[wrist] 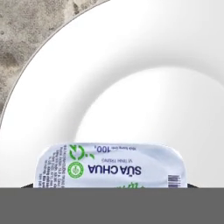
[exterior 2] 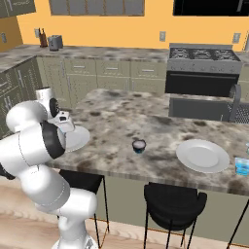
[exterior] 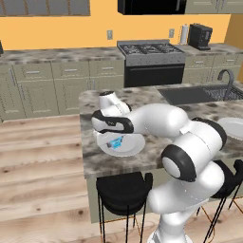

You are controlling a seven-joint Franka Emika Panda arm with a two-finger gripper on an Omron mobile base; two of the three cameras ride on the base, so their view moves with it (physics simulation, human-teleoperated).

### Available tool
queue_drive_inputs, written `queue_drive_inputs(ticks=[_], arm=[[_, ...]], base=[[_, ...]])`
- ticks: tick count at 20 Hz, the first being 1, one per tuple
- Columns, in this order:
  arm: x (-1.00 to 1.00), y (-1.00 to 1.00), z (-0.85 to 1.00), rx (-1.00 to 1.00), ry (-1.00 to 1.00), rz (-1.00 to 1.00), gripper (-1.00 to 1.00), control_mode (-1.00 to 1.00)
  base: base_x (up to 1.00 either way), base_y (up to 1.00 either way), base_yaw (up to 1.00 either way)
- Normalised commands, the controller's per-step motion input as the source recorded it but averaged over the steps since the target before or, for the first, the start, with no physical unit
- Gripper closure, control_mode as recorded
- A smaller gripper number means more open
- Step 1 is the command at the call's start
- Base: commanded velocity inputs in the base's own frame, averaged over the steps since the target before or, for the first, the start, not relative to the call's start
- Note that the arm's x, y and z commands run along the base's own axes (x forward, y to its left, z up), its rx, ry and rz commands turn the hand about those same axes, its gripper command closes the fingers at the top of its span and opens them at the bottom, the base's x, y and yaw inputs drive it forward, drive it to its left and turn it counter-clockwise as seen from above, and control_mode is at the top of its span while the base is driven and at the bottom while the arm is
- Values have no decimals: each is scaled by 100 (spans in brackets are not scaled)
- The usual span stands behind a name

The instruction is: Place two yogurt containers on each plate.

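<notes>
Plate under tool-held yogurt tub

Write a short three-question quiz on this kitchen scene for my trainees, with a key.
1. True or false: the right plate has a yogurt on it.
2. What stands on the counter between the two plates? A) dark round cup B) kettle C) bowl
3. What does the gripper hold over the left plate?

Key: 1 false; 2 A; 3 a light-blue tub.
</notes>
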Motion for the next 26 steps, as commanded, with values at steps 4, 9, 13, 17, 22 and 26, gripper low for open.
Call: queue_drive_inputs(ticks=[4,9,13,17,22,26], arm=[[-1,0,9,0,0,0,-100,-100],[-3,0,50,3,-2,0,-100,-100],[-10,0,35,7,-7,0,-100,-100],[-59,-16,87,8,-2,0,-100,-100],[-40,-97,53,11,0,-13,-100,-100],[-7,-100,52,14,3,-15,-100,-100]], base=[[0,0,0],[0,0,0],[0,0,0],[0,0,0],[0,0,0],[0,0,0]])
